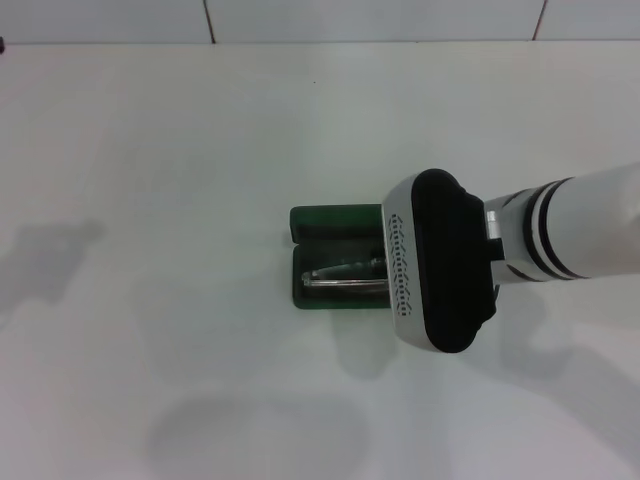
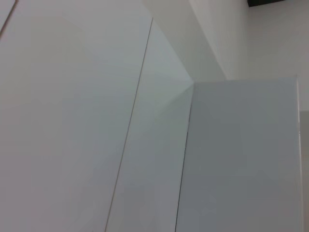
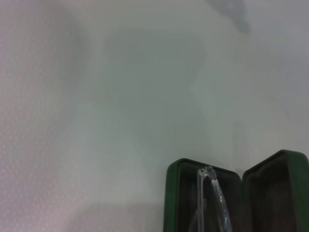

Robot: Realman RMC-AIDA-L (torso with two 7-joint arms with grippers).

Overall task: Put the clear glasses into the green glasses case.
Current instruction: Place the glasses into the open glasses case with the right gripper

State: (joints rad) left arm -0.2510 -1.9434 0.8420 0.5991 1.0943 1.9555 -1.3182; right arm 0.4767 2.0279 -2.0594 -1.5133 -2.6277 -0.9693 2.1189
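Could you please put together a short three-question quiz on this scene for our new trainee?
1. True or false: the green glasses case lies open on the table.
2. Where do the clear glasses sit? A) inside the case B) beside it C) on its lid
3. Which arm reaches over the case?

Key: 1 true; 2 A; 3 the right arm, its wrist covering the case's right end.

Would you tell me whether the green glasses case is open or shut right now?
Open. The green glasses case shows both halves spread apart, dark lining exposed, with the clear glasses in one half.
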